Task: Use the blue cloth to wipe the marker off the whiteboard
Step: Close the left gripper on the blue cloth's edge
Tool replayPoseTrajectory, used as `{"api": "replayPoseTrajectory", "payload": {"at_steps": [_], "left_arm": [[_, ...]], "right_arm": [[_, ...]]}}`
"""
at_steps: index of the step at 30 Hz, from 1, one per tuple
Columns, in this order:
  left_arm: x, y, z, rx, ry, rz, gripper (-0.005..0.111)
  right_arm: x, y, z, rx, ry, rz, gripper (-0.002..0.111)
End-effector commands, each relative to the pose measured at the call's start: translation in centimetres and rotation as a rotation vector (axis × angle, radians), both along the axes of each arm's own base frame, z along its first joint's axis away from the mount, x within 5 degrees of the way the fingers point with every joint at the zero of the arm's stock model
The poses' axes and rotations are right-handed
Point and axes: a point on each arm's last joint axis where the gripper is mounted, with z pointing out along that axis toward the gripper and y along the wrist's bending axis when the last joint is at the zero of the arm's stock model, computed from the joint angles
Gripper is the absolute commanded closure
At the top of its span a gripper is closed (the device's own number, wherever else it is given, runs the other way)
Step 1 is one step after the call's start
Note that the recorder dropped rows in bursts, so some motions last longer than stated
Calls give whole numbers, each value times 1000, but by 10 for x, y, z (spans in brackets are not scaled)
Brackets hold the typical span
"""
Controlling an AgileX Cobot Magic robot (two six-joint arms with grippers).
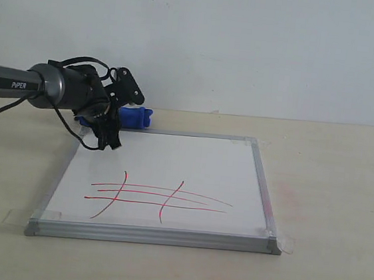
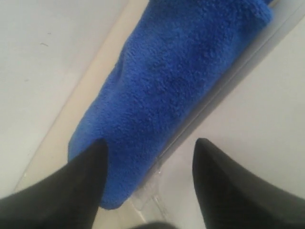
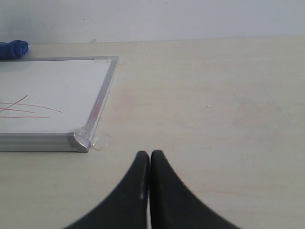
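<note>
The whiteboard (image 1: 192,157) lies flat on the table, with the red marker (image 1: 157,197) drawn as a hash near its front. The blue cloth (image 1: 137,117) lies rolled on the table against the board's far left edge. My left gripper (image 1: 121,114) hovers open over that corner. In the left wrist view the blue cloth (image 2: 181,81) runs along the silver frame (image 2: 228,81); the left gripper (image 2: 151,143) straddles the cloth's end, with one finger over the cloth and the other over the whiteboard (image 2: 267,119). The right gripper (image 3: 150,153) is shut and empty above the table, near the whiteboard (image 3: 52,86) corner; marker (image 3: 24,107) and cloth (image 3: 13,49) show there too.
The board rests on a pale wooden table (image 1: 330,182) in front of a white wall (image 1: 250,46). Clear tape tabs (image 3: 100,140) hold the board's corners. The right arm does not show in the exterior view.
</note>
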Motion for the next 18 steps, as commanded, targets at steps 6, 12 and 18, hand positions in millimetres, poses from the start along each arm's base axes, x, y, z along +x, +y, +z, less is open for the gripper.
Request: {"api": "replayPoseTrajectory", "payload": {"at_steps": [6,12,18], "left_arm": [[2,10,-12,10,14,-2,56],[7,18,-4,-27,-23,44,56],[12,16,3,-77,-55,75,56]], "right_arm": [[0,0,1,0,-13,-3,108],[0,0,2,0,-19,-3,108],[0,0,1,0,-15,-3,108]]}}
